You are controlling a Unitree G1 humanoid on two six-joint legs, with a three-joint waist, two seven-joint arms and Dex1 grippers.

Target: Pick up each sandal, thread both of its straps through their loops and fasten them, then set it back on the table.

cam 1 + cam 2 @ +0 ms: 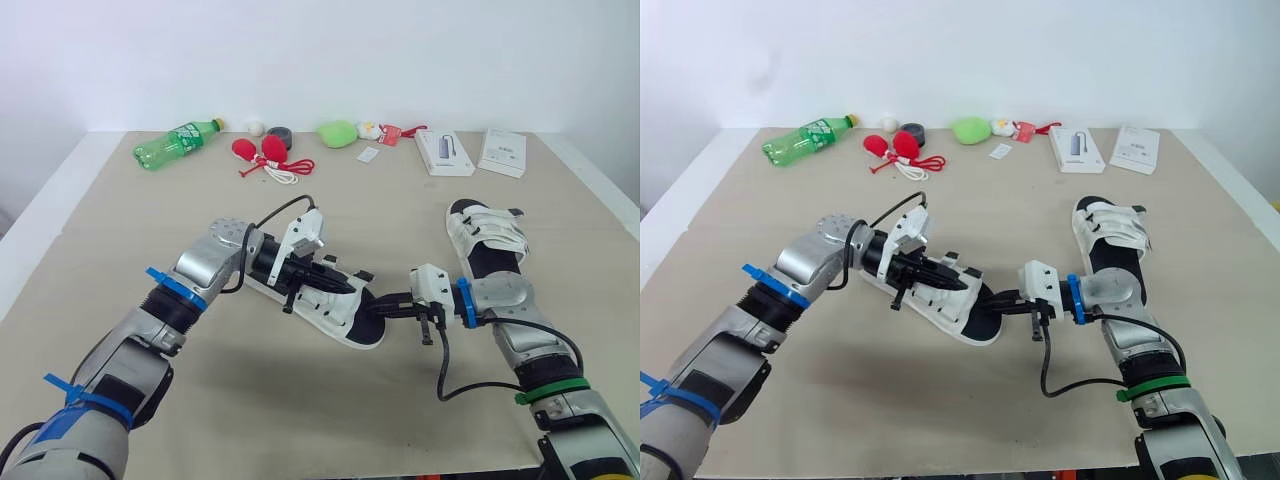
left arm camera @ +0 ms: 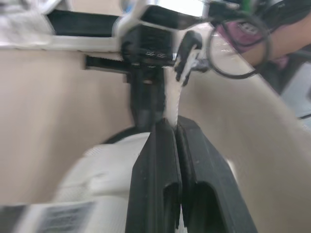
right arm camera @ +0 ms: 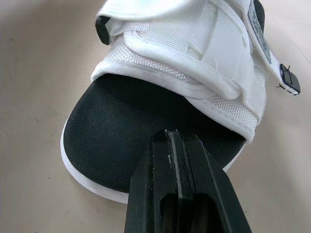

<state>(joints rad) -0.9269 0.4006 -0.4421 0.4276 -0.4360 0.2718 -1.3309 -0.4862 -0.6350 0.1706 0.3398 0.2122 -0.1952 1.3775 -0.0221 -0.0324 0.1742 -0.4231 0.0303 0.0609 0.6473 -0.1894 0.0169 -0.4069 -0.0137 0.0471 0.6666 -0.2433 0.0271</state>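
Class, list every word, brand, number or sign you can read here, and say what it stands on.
No text can be read.
Green bottle: label too small.
Left white box: print too small.
Right white box: print too small.
Sandal: strap tag too small; grey label blurred.

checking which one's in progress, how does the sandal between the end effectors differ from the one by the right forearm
The centre sandal has the left end effector shut on its straps and the right end effector at its toe; the right sandal has neither on it. The centre sandal lies diagonally, toe toward the robot's right; the right sandal runs roughly away from the robot. Both are white with black footbeds.
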